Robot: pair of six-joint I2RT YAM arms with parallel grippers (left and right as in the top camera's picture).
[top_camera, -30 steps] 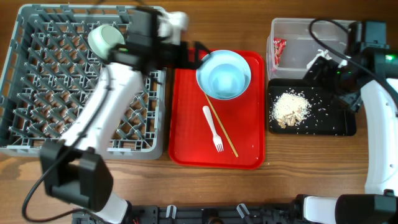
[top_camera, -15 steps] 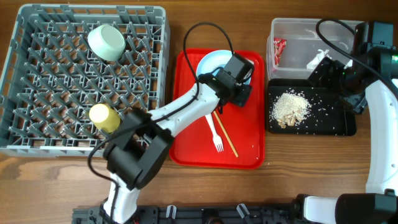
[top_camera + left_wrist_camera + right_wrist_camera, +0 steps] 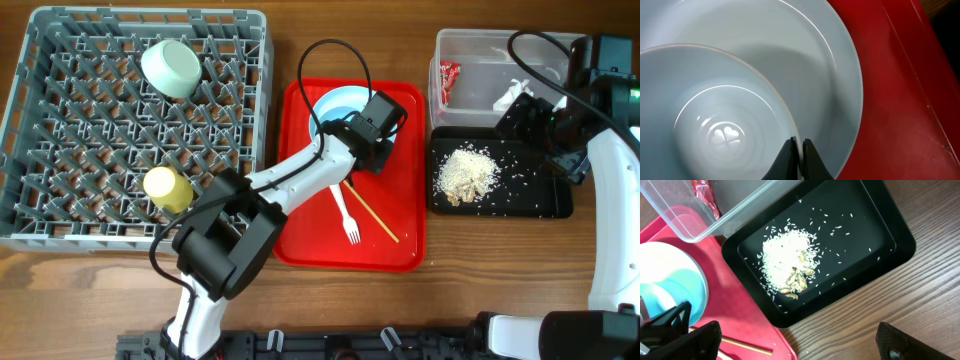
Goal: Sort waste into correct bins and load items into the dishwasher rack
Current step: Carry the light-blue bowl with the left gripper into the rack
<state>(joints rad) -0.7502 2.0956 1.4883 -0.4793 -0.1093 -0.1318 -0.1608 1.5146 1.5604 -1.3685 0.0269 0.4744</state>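
Observation:
My left gripper (image 3: pixel 372 140) is shut on the rim of the pale green bowl (image 3: pixel 715 130), one finger inside it and one outside. The bowl (image 3: pixel 338 108) rests on the white plate (image 3: pixel 840 80) on the red tray. A white fork (image 3: pixel 346 212) lies on the tray below it. My right gripper (image 3: pixel 797 345) hangs open and empty over the black tray (image 3: pixel 545 205), which holds food scraps (image 3: pixel 467 172). The clear tub (image 3: pixel 480 55) holds the red wrapper (image 3: pixel 448 80) and white tissue (image 3: pixel 510 95). The small white bowl (image 3: pixel 170 66) and yellow-green cup (image 3: pixel 167 188) sit in the grey rack (image 3: pixel 60 215).
The red serving tray (image 3: pixel 300 230) lies between the rack and the bins. A thin wooden stick (image 3: pixel 372 214) lies on it beside the fork. The left arm's cable loops above the tray. Bare wood shows in front of the black tray (image 3: pixel 890 225).
The left arm swung from over the rack to the red tray and its jaws closed on the bowl's rim. The wooden stick turned slightly. The right arm has not moved.

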